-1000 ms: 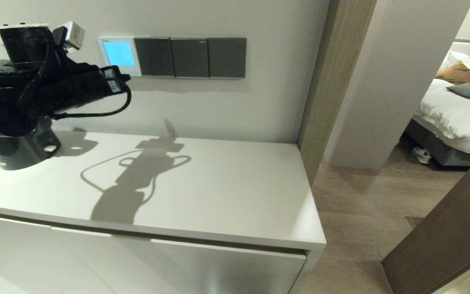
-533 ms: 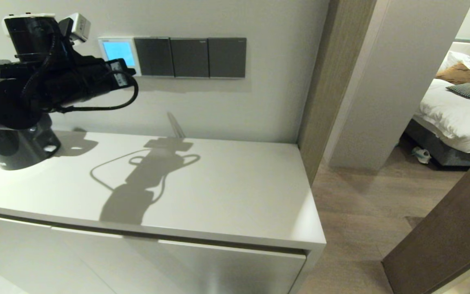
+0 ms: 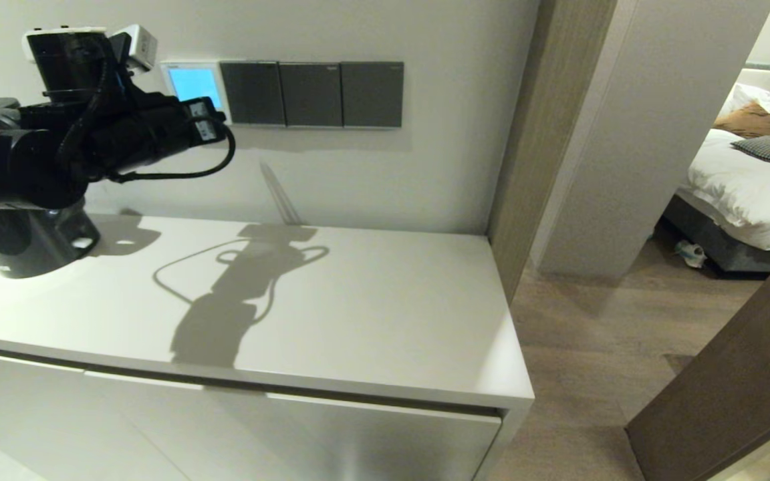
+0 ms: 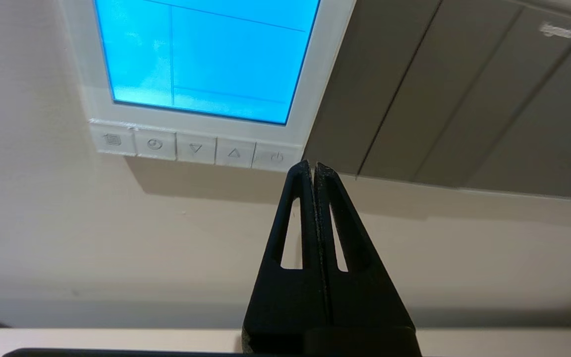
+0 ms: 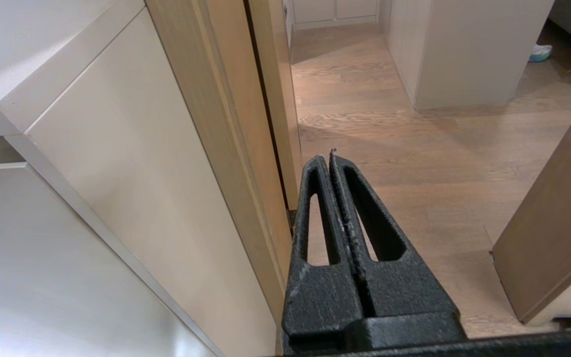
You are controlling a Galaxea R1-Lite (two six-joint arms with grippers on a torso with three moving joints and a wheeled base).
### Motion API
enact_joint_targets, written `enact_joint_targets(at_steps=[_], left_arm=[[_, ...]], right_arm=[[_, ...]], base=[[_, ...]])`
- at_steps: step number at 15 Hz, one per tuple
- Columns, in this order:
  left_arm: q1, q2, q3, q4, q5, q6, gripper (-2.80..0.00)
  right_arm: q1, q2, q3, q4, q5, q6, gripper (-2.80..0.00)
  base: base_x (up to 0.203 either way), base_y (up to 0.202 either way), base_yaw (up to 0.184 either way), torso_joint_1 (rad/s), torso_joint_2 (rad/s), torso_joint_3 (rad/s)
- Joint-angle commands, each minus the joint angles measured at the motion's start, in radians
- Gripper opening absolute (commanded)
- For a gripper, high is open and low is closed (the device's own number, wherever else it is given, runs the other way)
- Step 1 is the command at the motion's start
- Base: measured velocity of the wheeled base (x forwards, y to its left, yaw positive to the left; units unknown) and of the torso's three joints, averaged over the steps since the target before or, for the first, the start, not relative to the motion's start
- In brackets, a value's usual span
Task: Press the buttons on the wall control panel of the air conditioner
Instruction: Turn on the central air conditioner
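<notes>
The air conditioner's wall control panel (image 3: 191,87) is white with a lit blue screen (image 4: 206,59). A row of small white buttons runs along its lower edge; the power button (image 4: 276,157) is the one nearest the dark plates, with the up arrow button (image 4: 234,153) beside it. My left gripper (image 4: 313,166) is shut and empty. Its tips sit just below the panel's lower corner by the power button; I cannot tell if they touch. My left arm (image 3: 91,133) hides the panel's lower edge in the head view. My right gripper (image 5: 330,156) is shut and empty, low beside the cabinet's side.
Three dark switch plates (image 3: 311,93) adjoin the panel on the wall. A white cabinet top (image 3: 358,300) lies below, with a black round object (image 3: 24,247) at its left. A wooden door frame (image 3: 545,133) and an open door (image 3: 726,374) stand to the right.
My left arm has moved up and to the right, closer to the panel's lower edge. Its shadow on the cabinet and wall has shifted the same way.
</notes>
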Motion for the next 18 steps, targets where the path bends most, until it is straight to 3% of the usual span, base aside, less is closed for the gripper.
enact_joint_targets(at_steps=[1, 18], left_arm=[[0.0, 0.023, -0.015, -0.002, 0.024, 0.001, -2.8], [0.0, 0.052, -0.027, -0.003, 0.025, 0.001, -2.8]], right_arm=[[0.0, 0.001, 0.002, 0.0, 0.0, 0.0, -2.8], [0.0, 0.001, 0.002, 0.0, 0.0, 0.0, -2.8]], base=[[0.0, 0.0, 0.0, 0.0, 0.0, 0.0], [0.0, 0.0, 0.0, 0.0, 0.0, 0.0]])
